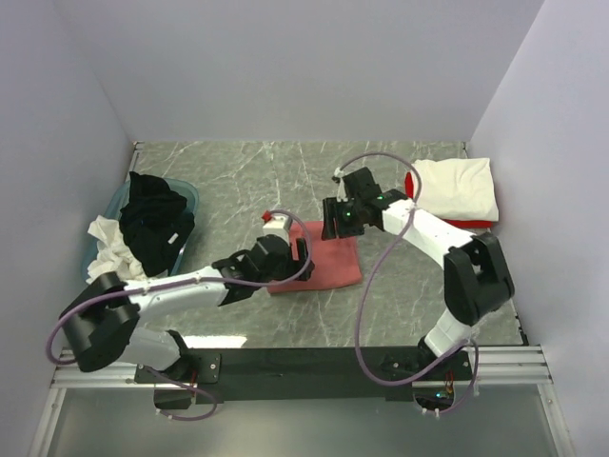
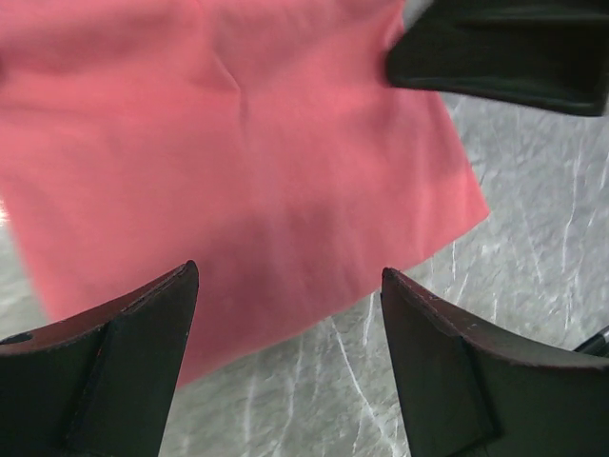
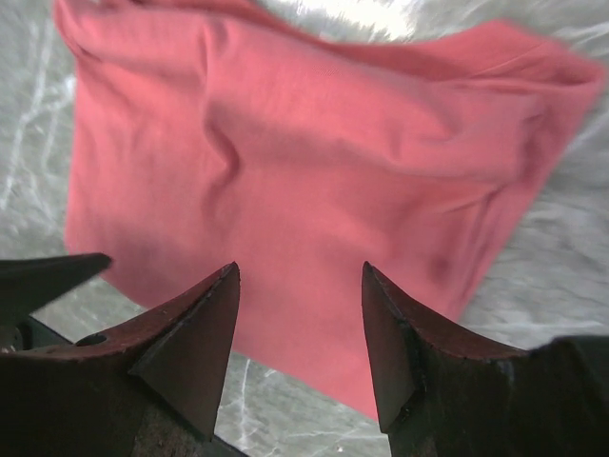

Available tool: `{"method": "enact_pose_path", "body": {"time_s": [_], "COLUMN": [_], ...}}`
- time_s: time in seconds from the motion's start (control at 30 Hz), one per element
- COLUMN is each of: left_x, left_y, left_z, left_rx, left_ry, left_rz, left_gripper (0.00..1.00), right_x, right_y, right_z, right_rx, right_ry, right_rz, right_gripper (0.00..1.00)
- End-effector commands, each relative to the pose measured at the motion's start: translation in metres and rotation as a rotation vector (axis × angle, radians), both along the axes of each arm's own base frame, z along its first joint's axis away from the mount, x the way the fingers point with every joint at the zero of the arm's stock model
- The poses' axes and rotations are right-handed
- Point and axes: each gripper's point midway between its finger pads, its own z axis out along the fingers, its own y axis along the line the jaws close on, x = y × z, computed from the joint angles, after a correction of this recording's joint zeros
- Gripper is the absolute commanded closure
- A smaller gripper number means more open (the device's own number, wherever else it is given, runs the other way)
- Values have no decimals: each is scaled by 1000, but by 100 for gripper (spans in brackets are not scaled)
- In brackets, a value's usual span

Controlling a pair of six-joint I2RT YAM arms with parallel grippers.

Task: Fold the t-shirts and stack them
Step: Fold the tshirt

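Top external, arms angled over salmon-pink shirt, left gripper and right gripper parted, empty

From above, both arms cover the left and top edges of the salmon-pink shirt. At upper right, only an edge of the red shirt shows under the cream-white shirt; at left, the black shirt hides most of the basin.

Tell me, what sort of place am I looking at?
Likely a robotics test booth, not a home: plain white walls box in a marble-look table, robot arms, left and right, are mounted on a base rail at its near edge, and a folded salmon-pink shirt lies between them.
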Motion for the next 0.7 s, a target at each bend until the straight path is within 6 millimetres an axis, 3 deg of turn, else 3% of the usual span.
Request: {"method": "enact_pose_path", "body": {"time_s": [0.0,0.2,0.27,0.4,0.67], "left_x": [2,0,0,-5,-15], "left_y": [-31,-54,-51,-39,-23], "left_z": [12,-29,-52,-77,-78], "left_rx": [-78,19,85,143,137], "left_ry": [-36,-19,10,39,52], "left_rz": [-31,-80,-84,-64,-40], "left_gripper": [18,17,18,18,18], "right_x": [8,26,32,60,103], "right_y": [22,22,19,17,7], "right_z": [-2,-31,-36,-38,-30], "right_rx": [25,-80,-113,-160,-175], "right_ry": [8,51,56,39,20], "right_rz": [32,4,-12,-56,-114], "right_gripper": [39,39,39,39,39]}}
